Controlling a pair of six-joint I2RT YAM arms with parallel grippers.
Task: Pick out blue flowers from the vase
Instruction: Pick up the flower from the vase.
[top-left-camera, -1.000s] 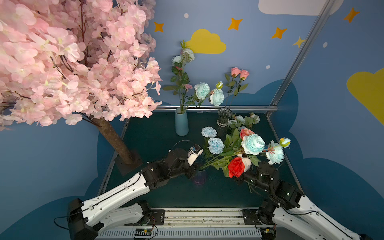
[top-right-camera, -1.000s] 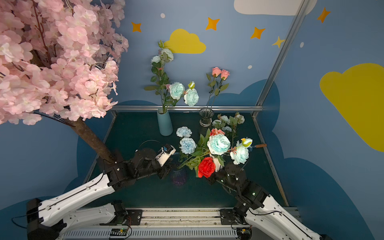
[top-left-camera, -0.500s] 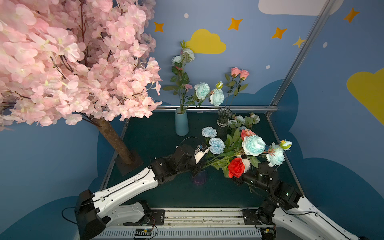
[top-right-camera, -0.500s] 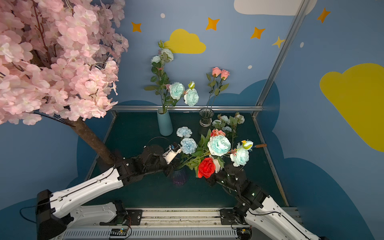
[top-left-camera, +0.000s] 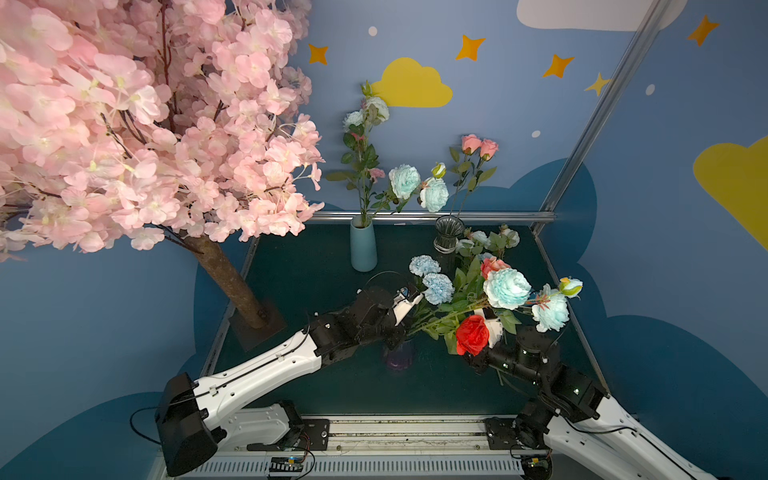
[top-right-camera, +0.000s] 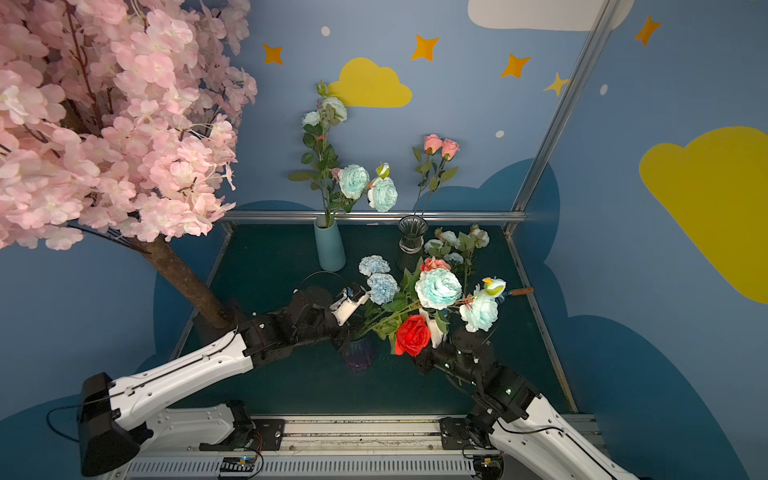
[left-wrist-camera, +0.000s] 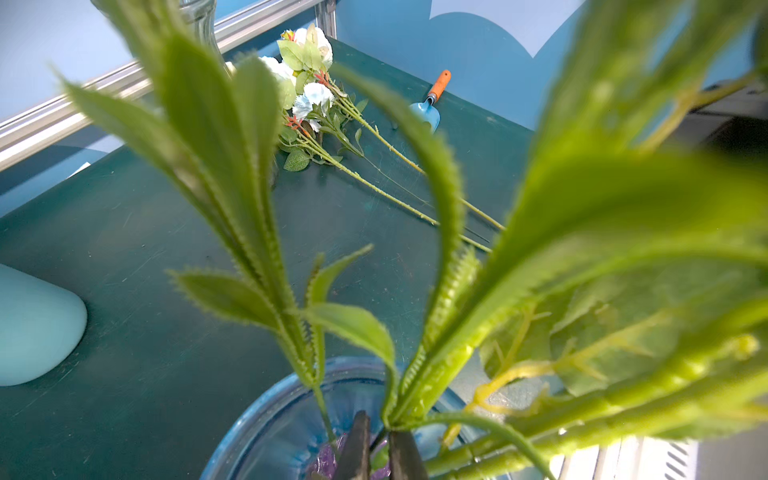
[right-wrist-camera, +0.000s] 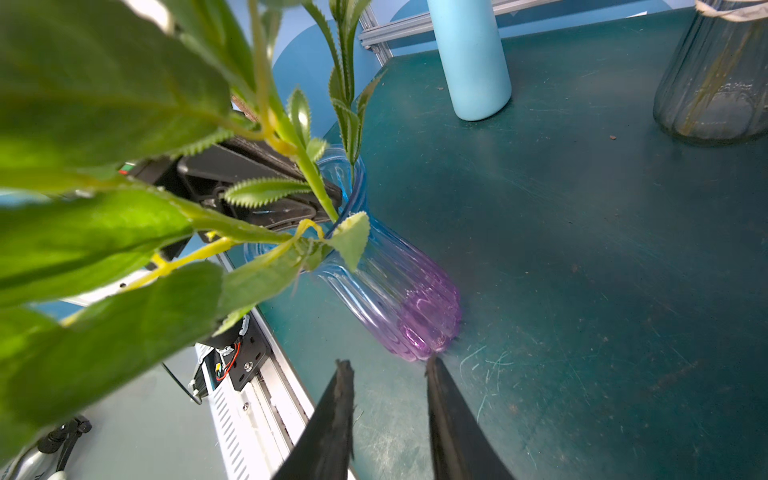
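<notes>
1. Pinching a saw-leaved green stalk (left-wrist-camera: 419, 382) between the clenched jaws of the left gripper (left-wrist-camera: 380, 428), right at the mouth of the ribbed clear glass vase, blue above and purple below (right-wrist-camera: 390, 299).
2. Hovering with the right gripper (right-wrist-camera: 388, 363) released and empty, low over the dark green table (right-wrist-camera: 582, 249), just beside the vase's purple foot.
3. Leaning out of that vase toward the right arm in both top views: ruffled pale blue flowers (top-left-camera: 507, 288) (top-right-camera: 438, 288), mixed with a red rose (top-left-camera: 472, 334) and a salmon rose (top-left-camera: 492, 266).
4. Lying flat near the table's far right corner: more blue-white stems (left-wrist-camera: 311, 97), near a small blue trowel with an orange handle (left-wrist-camera: 428, 110).
</notes>
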